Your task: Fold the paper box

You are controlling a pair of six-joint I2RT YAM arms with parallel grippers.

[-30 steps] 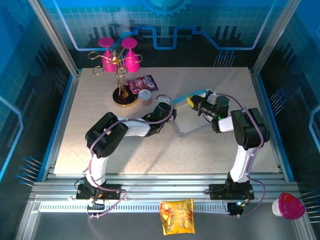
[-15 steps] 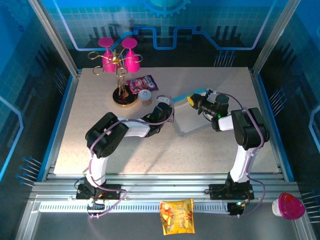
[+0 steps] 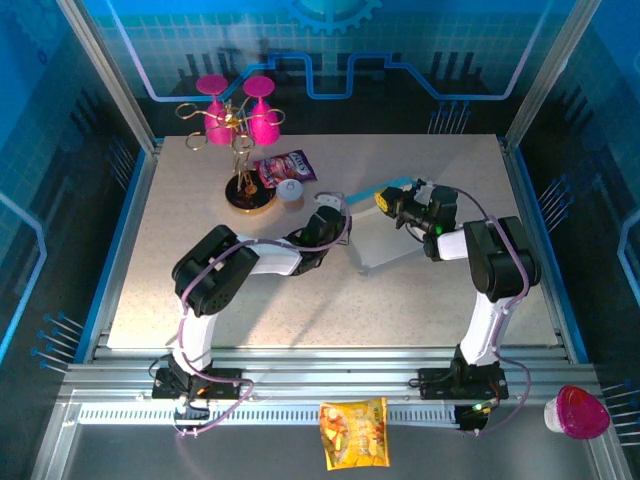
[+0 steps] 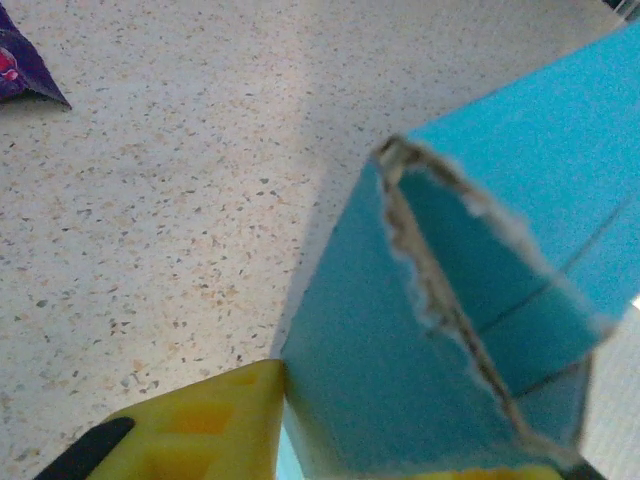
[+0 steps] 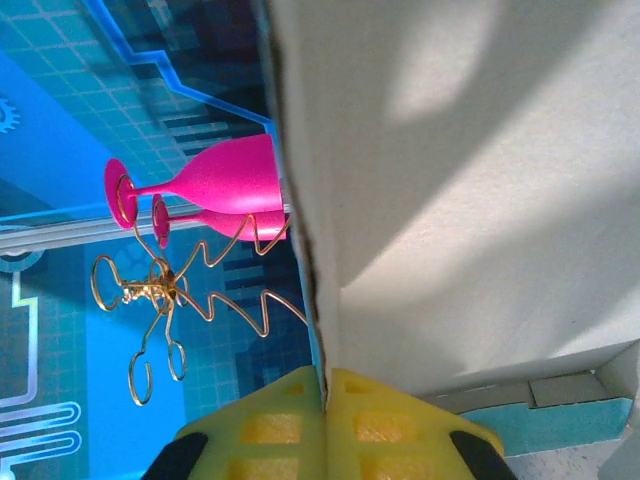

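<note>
My right hand pinches light blue cardboard paper box wall; left hand grip unclear. Walls partly up, folding unfinished.

Bright light, blurry paper box close-up

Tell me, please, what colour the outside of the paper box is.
Light blue; the paper box shows it best in the left wrist view.

Speckled table — purple packet; wire stand
</note>
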